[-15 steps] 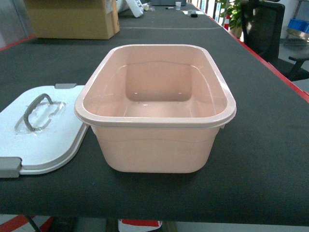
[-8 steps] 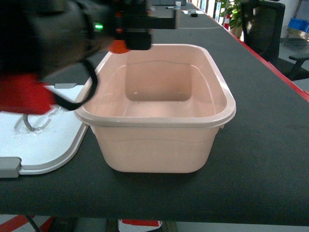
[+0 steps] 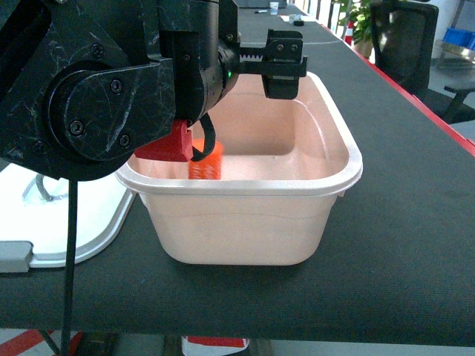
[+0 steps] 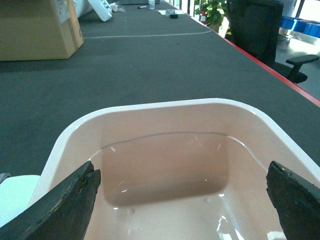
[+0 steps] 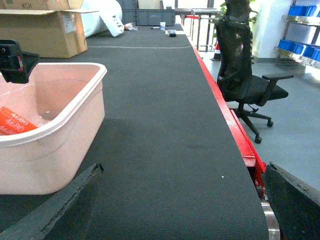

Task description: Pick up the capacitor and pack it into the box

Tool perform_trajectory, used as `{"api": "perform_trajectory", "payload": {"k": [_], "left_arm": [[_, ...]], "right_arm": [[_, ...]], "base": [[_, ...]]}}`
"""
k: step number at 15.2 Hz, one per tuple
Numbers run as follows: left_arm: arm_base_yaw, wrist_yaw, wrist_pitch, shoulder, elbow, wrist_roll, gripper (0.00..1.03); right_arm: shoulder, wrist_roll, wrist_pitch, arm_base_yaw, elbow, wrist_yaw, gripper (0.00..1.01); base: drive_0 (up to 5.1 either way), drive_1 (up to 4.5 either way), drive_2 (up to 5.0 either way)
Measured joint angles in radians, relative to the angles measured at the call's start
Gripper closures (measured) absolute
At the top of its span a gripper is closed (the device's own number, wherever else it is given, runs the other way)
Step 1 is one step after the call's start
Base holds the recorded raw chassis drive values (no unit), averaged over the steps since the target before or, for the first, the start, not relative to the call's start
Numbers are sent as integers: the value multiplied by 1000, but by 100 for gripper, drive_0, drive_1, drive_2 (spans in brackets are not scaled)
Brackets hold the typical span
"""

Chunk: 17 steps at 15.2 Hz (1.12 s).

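Note:
The pale pink box (image 3: pixel 245 222) stands open in the middle of the table. My left arm fills the upper left of the head view, and my left gripper (image 3: pixel 241 78) hangs over the box with one finger (image 3: pixel 286 74) showing. In the left wrist view the left gripper (image 4: pixel 182 172) is open wide above the box's inside (image 4: pixel 165 165), nothing between the jaws. The orange capacitor (image 3: pixel 205 165) is down inside the box near its left wall, partly hidden by the arm's cable. My right gripper (image 5: pixel 183 172) is open over the dark mat, right of the box (image 5: pixel 50 150).
The white lid (image 3: pixel 67 215) with its grey latch lies flat left of the box. A brown cardboard carton (image 4: pixel 35 27) stands at the far left of the table. The red table edge (image 5: pixel 235 125) runs along the right, with a black office chair (image 5: pixel 245 75) beyond it.
My left arm swung in from the left over the box, carrying the orange capacitor. Its jaws now stand open and the capacitor is lower, inside the box.

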Motion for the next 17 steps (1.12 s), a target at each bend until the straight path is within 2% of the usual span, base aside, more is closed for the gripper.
{"api": "perform_trajectory", "payload": {"k": [6,7,8,12,15,17], "left_arm": [[0,-1,5,0,0,0,5],[10,-58,151,6,-26,0,5],[39,-65,218,-26,-81,4,5],[334,-60,301,-190,-311,14,5],[465,10,262,-96,-346,-2,5],[522,31,242,32,-274,-10,5]], "right_arm": [[0,0,0,0,0,0,3],[0,0,0,0,0,0,3],[0,0,0,0,0,0,3],[0,0,0,0,0,0,3],[0,0,0,0,0,0,3],[0,0,0,0,0,0,3]], "base": [[0,0,0],[0,0,0],[0,0,0],[0,0,0],[0,0,0],[0,0,0]]}}
